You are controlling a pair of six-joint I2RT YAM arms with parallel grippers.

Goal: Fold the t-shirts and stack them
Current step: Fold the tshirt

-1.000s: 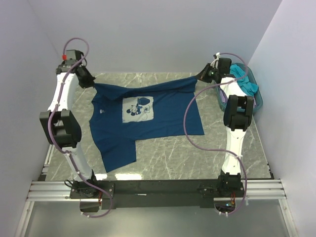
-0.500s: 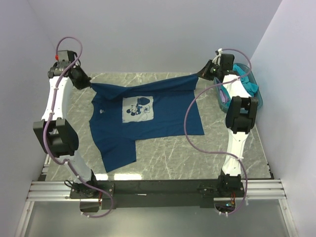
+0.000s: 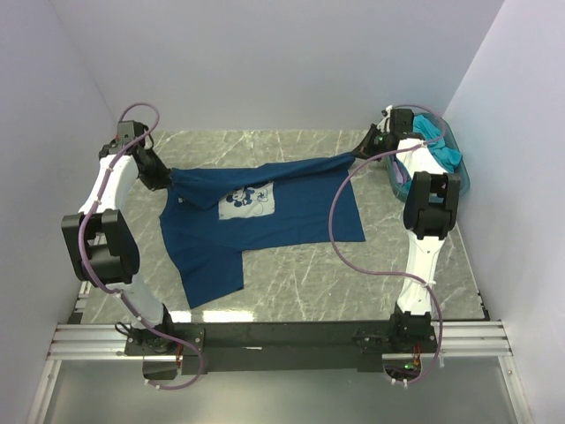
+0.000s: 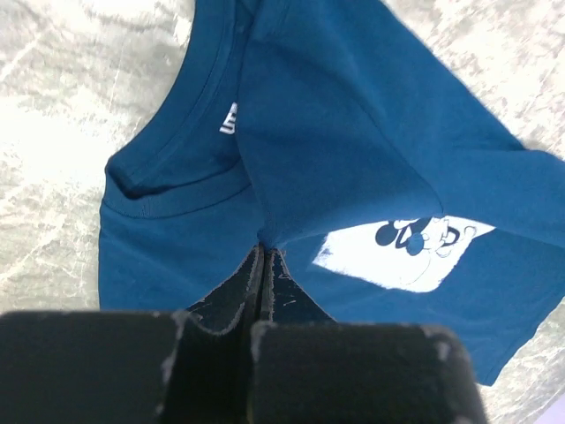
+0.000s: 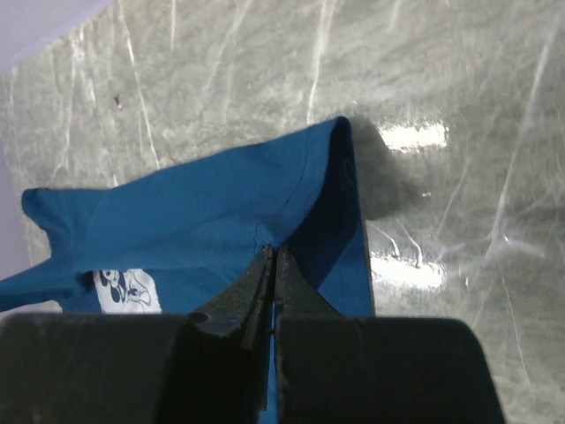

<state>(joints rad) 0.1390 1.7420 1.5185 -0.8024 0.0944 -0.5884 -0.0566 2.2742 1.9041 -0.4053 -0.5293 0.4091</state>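
The worktop carries the dark navy t-shirt spread sideways, collar toward the left arm and hem toward the right arm. The step in hand looks like the first lengthwise fold: the far long edge is raised and is to be laid over the body toward the near side.

To do it well, both arms should travel toward the near side together at the same height, so the raised edge stays taut and straight between them. Slack would let the cloth sag onto the print and crease. The edge should be set down parallel to the near edge of the body before anything lets go. The near sleeve sticks out toward the arm bases and will probably need tucking in afterwards.

The left jaws are closed tight on a pinch of navy cloth at the far shoulder, just beside the collar. The shirt hangs down and away from them, with the print partly covered by the lifted fold. The right jaws are likewise closed, pinching the far corner at the hem end, where the cloth folds over itself and drops to the worktop. The raised edge runs between the two grips, clear of the surface.

The basket stands behind the right arm, with a turquoise t-shirt in it.
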